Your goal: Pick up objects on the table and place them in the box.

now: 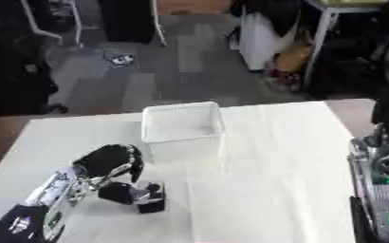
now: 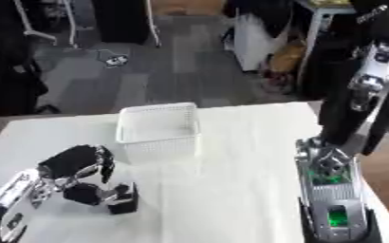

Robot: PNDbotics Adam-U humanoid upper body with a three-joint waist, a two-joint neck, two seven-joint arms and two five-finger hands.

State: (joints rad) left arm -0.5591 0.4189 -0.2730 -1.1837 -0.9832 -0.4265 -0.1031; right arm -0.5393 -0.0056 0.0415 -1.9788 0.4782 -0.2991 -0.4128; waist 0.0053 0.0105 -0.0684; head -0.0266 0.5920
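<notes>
Black object [image 1: 151, 204] beside left hand [image 1: 115, 163]

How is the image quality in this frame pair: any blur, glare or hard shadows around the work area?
Left eye view: soft all over, the left hand and the small black object below it lack fine detail; the white table is evenly lit, shadows faint. Right eye view: equally soft, the white basket nearly blends into the cloth.

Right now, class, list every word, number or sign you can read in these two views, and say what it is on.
None can be read.
Left arm: white patches with dark marks, too blurred to read.
Basket: no label visible.
Small black object by the left hand: no marking visible.
</notes>
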